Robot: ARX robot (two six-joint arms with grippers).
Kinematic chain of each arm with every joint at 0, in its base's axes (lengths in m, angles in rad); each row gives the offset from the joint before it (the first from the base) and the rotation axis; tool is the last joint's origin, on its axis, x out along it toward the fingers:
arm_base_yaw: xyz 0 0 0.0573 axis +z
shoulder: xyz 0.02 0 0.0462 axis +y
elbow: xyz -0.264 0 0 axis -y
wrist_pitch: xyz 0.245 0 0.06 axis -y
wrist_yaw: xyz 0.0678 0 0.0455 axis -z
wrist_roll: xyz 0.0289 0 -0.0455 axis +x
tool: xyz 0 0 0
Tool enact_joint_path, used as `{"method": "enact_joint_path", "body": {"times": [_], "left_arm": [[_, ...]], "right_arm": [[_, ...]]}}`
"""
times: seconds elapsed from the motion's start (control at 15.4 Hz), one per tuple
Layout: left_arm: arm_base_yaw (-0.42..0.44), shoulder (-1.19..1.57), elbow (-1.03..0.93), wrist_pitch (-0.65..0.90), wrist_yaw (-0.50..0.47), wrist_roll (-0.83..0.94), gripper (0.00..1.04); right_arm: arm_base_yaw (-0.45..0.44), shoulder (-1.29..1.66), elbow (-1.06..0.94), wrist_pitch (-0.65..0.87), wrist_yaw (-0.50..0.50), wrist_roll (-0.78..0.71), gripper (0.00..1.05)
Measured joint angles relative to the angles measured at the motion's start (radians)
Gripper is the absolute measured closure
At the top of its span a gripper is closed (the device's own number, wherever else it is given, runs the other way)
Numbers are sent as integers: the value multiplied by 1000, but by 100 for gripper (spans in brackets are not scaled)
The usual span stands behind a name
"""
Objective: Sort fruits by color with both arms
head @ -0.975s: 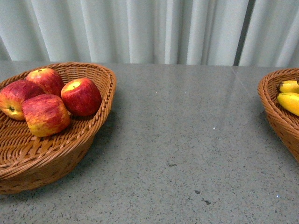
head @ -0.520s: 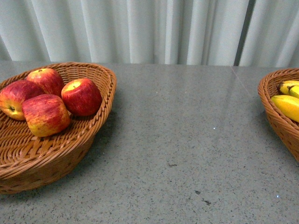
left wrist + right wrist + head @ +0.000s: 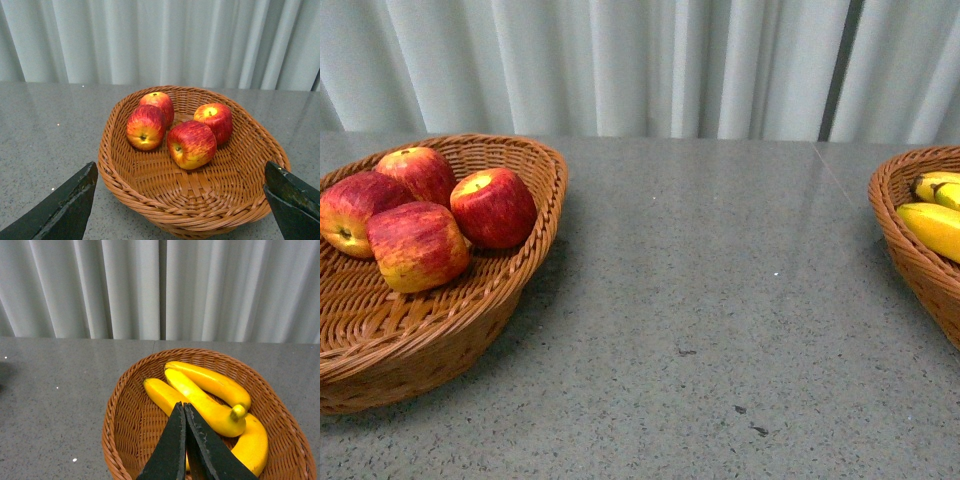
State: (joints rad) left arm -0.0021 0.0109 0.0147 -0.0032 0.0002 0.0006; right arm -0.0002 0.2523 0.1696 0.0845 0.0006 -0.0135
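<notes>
grey tabletop (image 3: 720, 300) carries two wicker baskets well apart: left basket (image 3: 440, 330) holds four apples (image 3: 192, 144), right basket (image 3: 125, 425) holds the bananas (image 3: 210, 405). left gripper (image 3: 180, 200) hangs before the apples, jaws spread wide, empty. right gripper (image 3: 185, 445) over the bananas, jaws closed together, holding nothing.

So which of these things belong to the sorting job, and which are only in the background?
Belong to the job:
- four red apples, in the left basket
- yellow bananas, in the right basket
- left claw, open
- right claw, shut and empty

Only there:
- grey table
- white curtain
</notes>
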Motion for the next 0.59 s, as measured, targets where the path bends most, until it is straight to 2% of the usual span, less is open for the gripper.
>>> {"method": "enact_joint_path", "body": {"times": [0.13, 0.26, 0.59], "left_arm": [[0, 0, 0, 0, 0, 0, 7], [0, 0, 0, 0, 0, 0, 7], [0, 0, 0, 0, 0, 0, 7]], "right_arm": [[0, -30, -39, 2, 0, 0, 103], [0, -138, -64, -106, -1, 0, 103], [0, -196, -109, -95, -1, 0, 103]]}}
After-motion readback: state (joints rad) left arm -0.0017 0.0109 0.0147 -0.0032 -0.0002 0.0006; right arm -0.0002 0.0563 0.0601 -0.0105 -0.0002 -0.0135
